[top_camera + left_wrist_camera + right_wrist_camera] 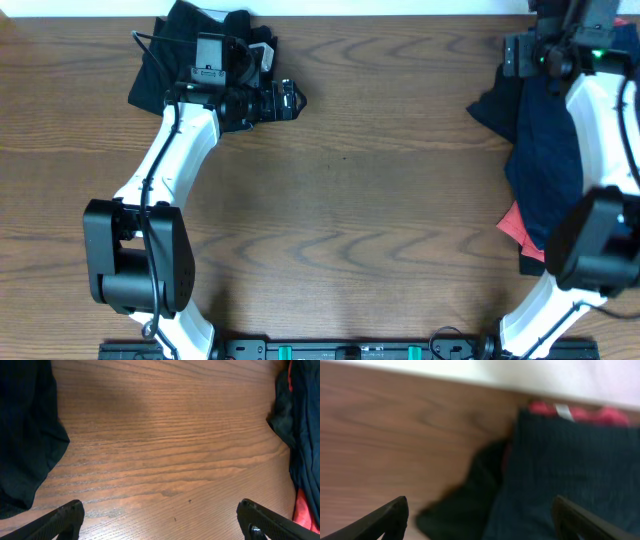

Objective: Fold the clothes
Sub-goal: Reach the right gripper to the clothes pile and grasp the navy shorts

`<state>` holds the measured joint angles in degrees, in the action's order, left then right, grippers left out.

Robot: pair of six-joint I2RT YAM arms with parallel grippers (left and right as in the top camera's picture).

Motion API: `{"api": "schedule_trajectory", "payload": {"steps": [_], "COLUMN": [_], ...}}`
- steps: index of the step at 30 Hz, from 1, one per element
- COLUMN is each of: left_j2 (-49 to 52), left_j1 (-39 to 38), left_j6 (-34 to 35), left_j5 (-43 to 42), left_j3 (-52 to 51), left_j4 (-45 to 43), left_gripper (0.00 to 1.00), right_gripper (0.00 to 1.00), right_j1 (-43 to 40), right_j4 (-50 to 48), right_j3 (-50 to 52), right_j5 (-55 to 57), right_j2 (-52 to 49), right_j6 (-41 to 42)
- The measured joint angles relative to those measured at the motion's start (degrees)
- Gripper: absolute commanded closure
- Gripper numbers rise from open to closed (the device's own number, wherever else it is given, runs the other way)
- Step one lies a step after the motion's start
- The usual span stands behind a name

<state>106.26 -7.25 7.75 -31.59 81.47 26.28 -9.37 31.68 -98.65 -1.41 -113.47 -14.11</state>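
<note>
Wood table point(160, 435): left hand point(159, 520), right hand point(480, 520) wide open, empty.

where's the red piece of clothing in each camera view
overhead: the coral-red garment peeks out low on the right side.
left wrist: bottom right corner.
right wrist: top right, blurred.
shared landmark: the navy garment that covers most of it.

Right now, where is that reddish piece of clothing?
In the overhead view the coral-red garment peeks out from under the navy shorts in the pile on the robot's right, next to the right arm.
</note>
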Motion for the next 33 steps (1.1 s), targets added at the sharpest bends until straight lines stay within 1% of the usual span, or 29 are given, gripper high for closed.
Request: {"api": "schedule_trajectory", "payload": {"steps": [3, 8, 11, 15, 16, 18, 20, 23, 25, 26, 28, 32, 33], "left_j2": [0.00, 0.00, 0.00, 0.00, 0.00, 0.00, 0.00, 0.00, 0.00, 0.00, 0.00, 0.00, 0.00], "left_j1": [0.00, 0.00, 0.00, -0.02, -0.07, -0.17, -0.39, -1.01, -1.42, -1.60, -1.90, -2.10, -2.10], "left_j6": [0.13, 0.17, 0.20, 0.17, 0.17, 0.17, 0.17, 0.17, 0.17, 0.17, 0.17, 0.22, 0.20], "left_j5": [0.00, 0.00, 0.02, 0.02, 0.02, 0.09, 0.57, 1.86, 2.47, 2.67, 3.15, 3.52, 3.54], "left_j3": [0.00, 0.00, 0.00, 0.00, 0.00, 0.00, 0.00, 0.00, 0.00, 0.00, 0.00, 0.00, 0.00], "left_j4": [0.13, 0.28, 0.42, 0.42, 0.37, 0.31, 0.31, 0.24, -0.07, -0.31, -1.09, -2.01, -2.25], "left_gripper": [0.04, 0.06, 0.06, 0.06, 0.06, 0.06, 0.06, 0.06, 0.06, 0.06, 0.07, 0.11, 0.12], "right_gripper": [0.18, 0.28, 0.27, 0.28, 0.26, 0.25, 0.26, 0.30, 0.37, 0.43, 0.62, 0.96, 0.99], "right_j1": [-0.07, -0.07, -0.17, -0.85, -1.11, -1.77, -2.43, -3.28, -3.65, -3.72, -3.72, -3.67, -3.67], "right_j4": [-0.76, -3.13, -4.66, -6.49, -6.86, -7.93, -8.74, -9.18, -9.31, -9.44, -9.66, -10.10, -10.01], "right_j3": [0.00, 0.00, 0.00, 0.00, 0.00, 0.00, 0.00, 0.00, 0.00, 0.00, 0.00, -0.02, -0.02], "right_j5": [4.92, 10.71, 13.53, 15.61, 15.89, 16.22, 16.22, 15.87, 15.65, 15.61, 15.39, 15.23, 15.26], "right_j2": [-4.31, -9.07, -10.54, -11.67, -12.02, -12.81, -13.84, -15.34, -16.13, -16.41, -16.74, -16.79, -16.79], "right_j6": [0.20, 1.20, 2.12, 2.80, 3.13, 3.69, 4.00, 4.39, 4.52, 4.59, 4.57, 4.74, 4.90]}}
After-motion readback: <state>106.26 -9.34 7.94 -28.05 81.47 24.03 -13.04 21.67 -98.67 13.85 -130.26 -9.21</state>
